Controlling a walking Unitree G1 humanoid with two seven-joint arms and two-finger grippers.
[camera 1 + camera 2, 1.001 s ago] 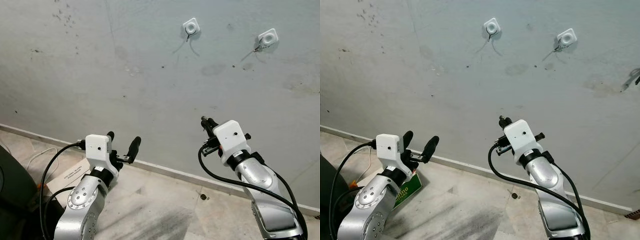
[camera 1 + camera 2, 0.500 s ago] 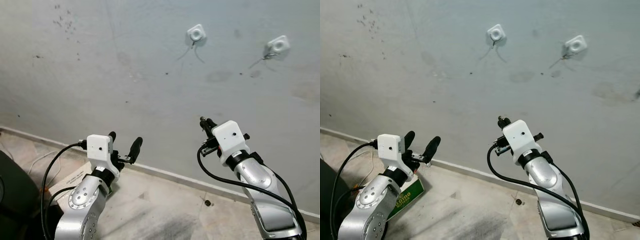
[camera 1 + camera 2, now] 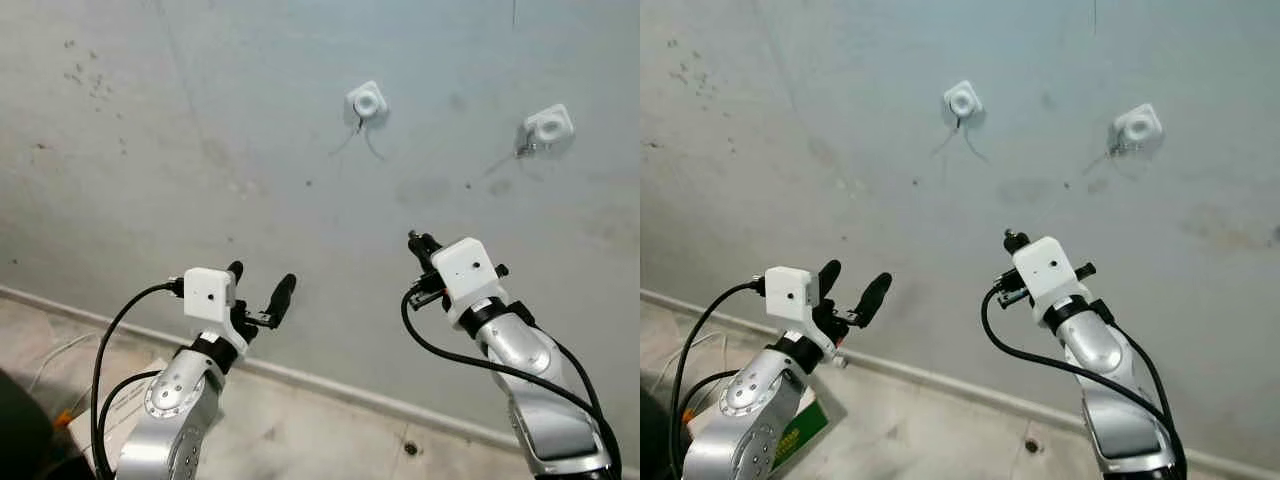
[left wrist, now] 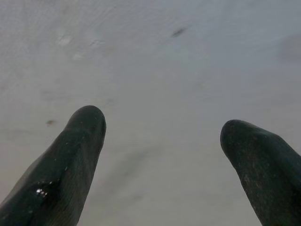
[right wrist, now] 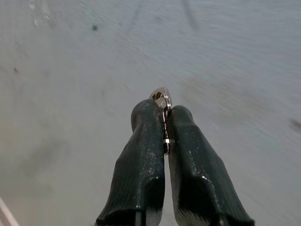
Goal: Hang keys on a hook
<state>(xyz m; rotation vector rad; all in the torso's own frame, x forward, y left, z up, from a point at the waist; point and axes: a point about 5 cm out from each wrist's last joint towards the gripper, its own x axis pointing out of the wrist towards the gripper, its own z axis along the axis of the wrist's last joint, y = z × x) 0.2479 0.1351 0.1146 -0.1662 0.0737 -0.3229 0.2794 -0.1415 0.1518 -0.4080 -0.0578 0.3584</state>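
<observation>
Holding: right gripper (image 5: 165,123) has its two black fingers pinched together on a small metal key ring (image 5: 162,97), of which just the top loop pokes out past the fingertips; the keys themselves are hidden behind the fingers

Place of the ring: raised in front of the grey wall (image 3: 180,150), well below the hooks and between them in the head views

Targets: left hook (image 3: 366,102) and right hook (image 3: 548,125), two white stick-on pads, each with a thin wire prong hanging beneath it; the left one looks bare, the right one already has a small metal item on it

Idle side: left gripper (image 3: 852,290) is held up near the wall with its fingers spread wide and nothing between them

Risk, aim: so little of the ring shows that the prong has a very small opening to enter; a slight misalignment would likely make the fingertips hit the pad or the wall instead

Risk, grip: the ring is clamped flat between the pads, so any push against the prong could twist it in the grip or pop it loose, dropping the keys to the floor (image 3: 330,440)

Risk, release: opening before the ring is seated over the prong would let it fall

Risk, hook: pressing hard might peel the stick-on pad off the wall
</observation>
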